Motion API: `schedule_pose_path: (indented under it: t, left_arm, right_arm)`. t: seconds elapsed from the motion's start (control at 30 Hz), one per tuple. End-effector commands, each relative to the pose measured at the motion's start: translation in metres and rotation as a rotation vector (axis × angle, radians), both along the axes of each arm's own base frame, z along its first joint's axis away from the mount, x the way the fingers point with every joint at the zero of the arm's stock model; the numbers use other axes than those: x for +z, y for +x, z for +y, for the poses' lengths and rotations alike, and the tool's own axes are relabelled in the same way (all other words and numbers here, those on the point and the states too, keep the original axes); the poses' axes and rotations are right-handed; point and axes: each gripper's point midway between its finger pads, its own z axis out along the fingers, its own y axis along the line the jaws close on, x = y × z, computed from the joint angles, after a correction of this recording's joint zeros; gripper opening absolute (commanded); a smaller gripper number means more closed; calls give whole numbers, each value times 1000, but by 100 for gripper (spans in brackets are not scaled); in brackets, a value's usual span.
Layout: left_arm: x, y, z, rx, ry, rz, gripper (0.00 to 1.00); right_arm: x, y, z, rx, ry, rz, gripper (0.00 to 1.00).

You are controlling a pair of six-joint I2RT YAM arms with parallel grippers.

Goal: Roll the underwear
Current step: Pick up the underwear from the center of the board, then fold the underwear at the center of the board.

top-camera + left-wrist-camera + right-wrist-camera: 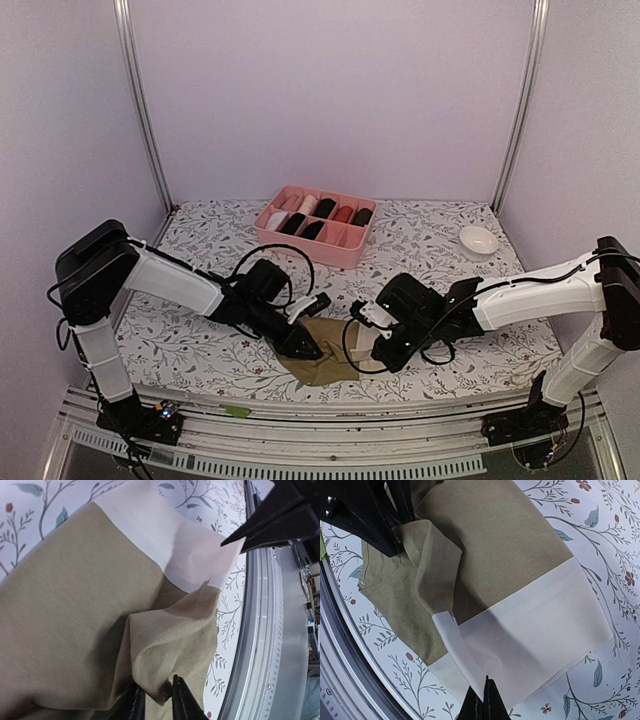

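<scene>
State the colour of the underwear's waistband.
The waistband is plain cream, on olive-brown underwear; best seen in the right wrist view.

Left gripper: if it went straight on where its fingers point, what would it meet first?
The olive-brown underwear: a raised fold of it sits at the tips of the left gripper, and its cream waistband lies further along that line. Depth beyond is unclear.
</scene>
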Motion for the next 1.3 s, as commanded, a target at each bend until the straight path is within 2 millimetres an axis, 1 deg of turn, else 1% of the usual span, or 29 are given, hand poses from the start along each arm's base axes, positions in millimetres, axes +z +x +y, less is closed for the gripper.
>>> schedule_pose_path:
  t: [0.0, 0.03, 0.07, 0.17, 0.27, 0.3, 0.4, 0.43, 0.53, 0.63, 0.73, 0.77, 0.8, 0.87, 0.93, 1.1, 1.2, 1.27]
  left_arm:
    - [10, 1, -6, -23, -35, -13, 12]
    - [14, 4, -4, -19, -39, -27, 5]
    - [17, 7, -3, -18, -41, -42, 1]
    - [31, 20, 3, -12, -54, -91, 0]
    - [39, 31, 11, -11, -37, -118, 0]
    - [41, 39, 13, -10, -23, -143, 0]
    - [51, 69, 20, 5, 5, -240, 0]
    - [61, 84, 19, 16, 10, -286, 0]
    - [76, 124, 22, 20, 51, -412, 0]
    - [82, 158, 19, -10, 103, -542, 0]
    - [84, 185, 15, -46, 160, -644, 0]
    - [80, 191, 14, -57, 180, -660, 0]
    - [71, 195, 14, -72, 200, -666, 0]
    - [65, 202, 14, -87, 227, -684, 0]
    - [60, 203, 13, -106, 234, -690, 0]
    - [50, 189, 14, -132, 218, -648, 0]
    - [51, 182, 14, -133, 197, -631, 0]
    - [51, 174, 13, -142, 181, -620, 0]
  right_arm:
    - [11, 8, 2, -20, 7, -26, 0]
    - [12, 9, 1, -22, 6, -30, 0]
    - [14, 10, 1, -24, 5, -38, 0]
    - [22, 21, -3, -56, 13, -63, 0]
    - [38, 42, -9, -120, 31, -107, 0]
    - [44, 51, -12, -145, 35, -127, 0]
    - [61, 81, -23, -211, 41, -192, 0]
    - [67, 92, -26, -226, 44, -213, 0]
    - [79, 124, -32, -257, 55, -270, 0]
    - [86, 154, -36, -266, 49, -315, 0]
    - [86, 173, -32, -224, 28, -349, 0]
    - [85, 177, -31, -216, 26, -353, 0]
    - [83, 180, -30, -201, 19, -359, 0]
    - [80, 185, -29, -188, 9, -364, 0]
    - [79, 188, -29, -179, 4, -366, 0]
    - [76, 183, -31, -155, 13, -355, 0]
    - [71, 173, -29, -116, 29, -333, 0]
    - [70, 163, -27, -82, 55, -312, 0]
